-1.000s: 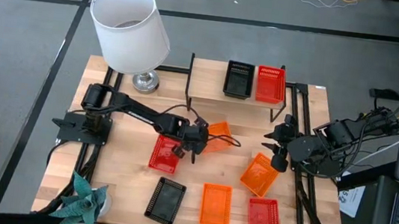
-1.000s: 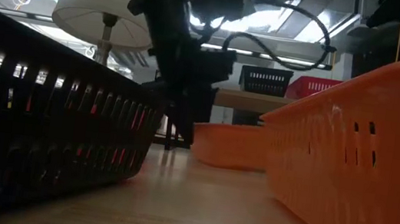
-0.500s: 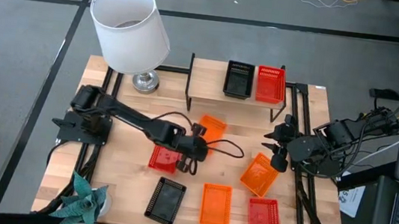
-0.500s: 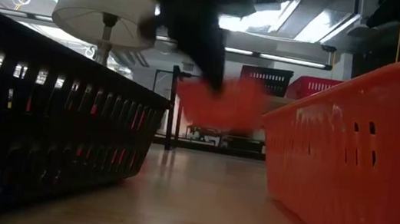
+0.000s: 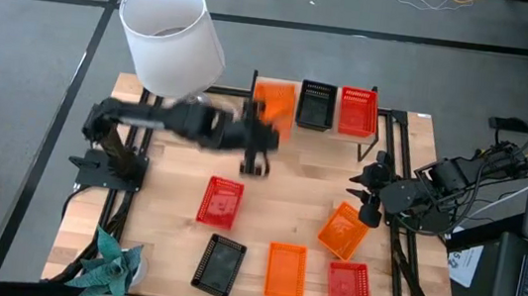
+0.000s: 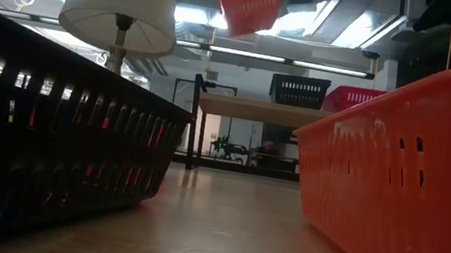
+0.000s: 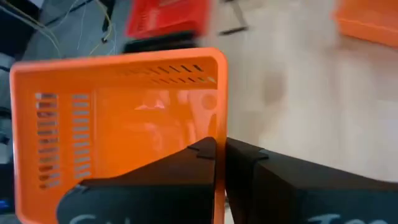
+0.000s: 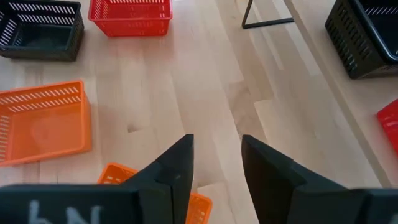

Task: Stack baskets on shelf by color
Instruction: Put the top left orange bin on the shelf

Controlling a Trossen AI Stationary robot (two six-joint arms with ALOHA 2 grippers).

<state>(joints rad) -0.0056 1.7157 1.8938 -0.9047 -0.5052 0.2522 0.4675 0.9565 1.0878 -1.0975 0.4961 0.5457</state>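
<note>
My left gripper [image 5: 266,128] is shut on an orange basket [image 5: 272,103], held high in the air. In the high view the basket shows over the left end of the shelf [image 5: 330,136]. In the low view the basket [image 6: 249,4] hangs tilted well above the shelf [image 6: 254,108]. A black basket [image 5: 316,104] and a red basket [image 5: 358,111] stand on the shelf. My right gripper [image 5: 368,198] waits open at the table's right side, above another orange basket [image 5: 344,229]. My left gripper holds the orange basket by one side wall [image 7: 215,134], with one finger [image 7: 186,168] inside the basket and the other [image 7: 261,171] outside. The basket is lifted clear of table and shelf. It is tilted, with its open side toward the wrist camera.
On the table lie a red basket [image 5: 220,201], a black basket [image 5: 220,263], an orange basket [image 5: 286,270] and a red basket [image 5: 350,287]. A white-shaded lamp [image 5: 172,38] stands at the far left, a plant [image 5: 111,265] at the near left corner.
My left gripper has taken hold of the orange basket in the middle of the table and lifted it clear. It has carried the basket quickly up and toward the far edge, to the shelf's left end. The wrist has rolled and the basket has tipped.
</note>
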